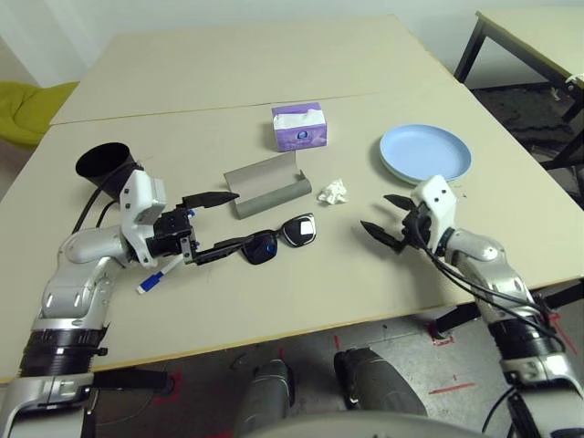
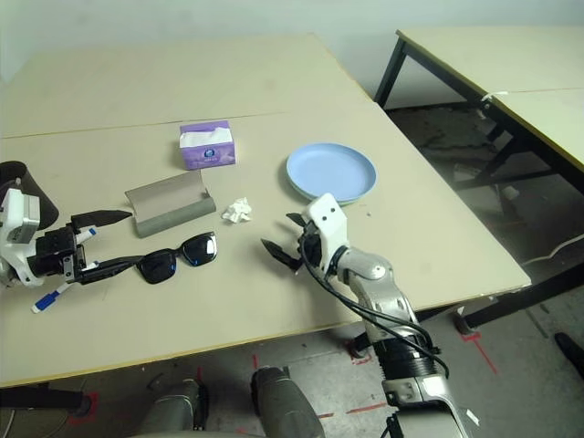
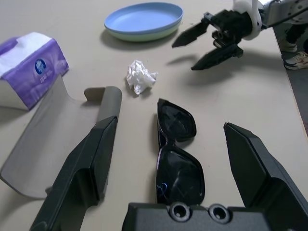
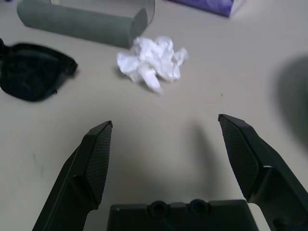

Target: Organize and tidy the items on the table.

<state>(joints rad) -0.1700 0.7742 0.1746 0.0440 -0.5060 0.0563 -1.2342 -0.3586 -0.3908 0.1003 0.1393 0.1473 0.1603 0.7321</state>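
In the head views, the beige worktop (image 1: 274, 301) is carrying everything: the black sunglasses (image 1: 278, 239) are lying near the front middle, lenses toward the robot, with the grey glasses case (image 1: 265, 185) lying open just behind them and the purple tissue box (image 1: 298, 126) standing farther back. The crumpled tissue (image 1: 334, 192) is sitting just right of the case, and the light-blue plate (image 1: 426, 151) is resting to the far right, stacked on what seems to be a light-green plate, though only a sliver of its rim is showing. The black cup (image 1: 105, 166) is standing at the left behind the left arm, and one blue-capped marker (image 1: 157, 277) is lying under the left wrist. The left claw (image 1: 217, 224) is hovering with its fingers spread wide, its lower finger reaching beside the left end of the sunglasses and holding nothing. The right claw (image 1: 385, 222) is also standing wide apart and empty, hanging near the front of the plates, right of the tissue. In the left wrist view, the sunglasses are lying between that claw's two parted fingers (image 3: 84, 168), the case curving beside one of them, with the tissue, the plates and the other claw beyond. In the right wrist view, the fingers (image 4: 96, 159) are gaping over bare worktop, with the tissue ahead of them, clear of both tips, the case past it and one lens of the sunglasses off to the left.
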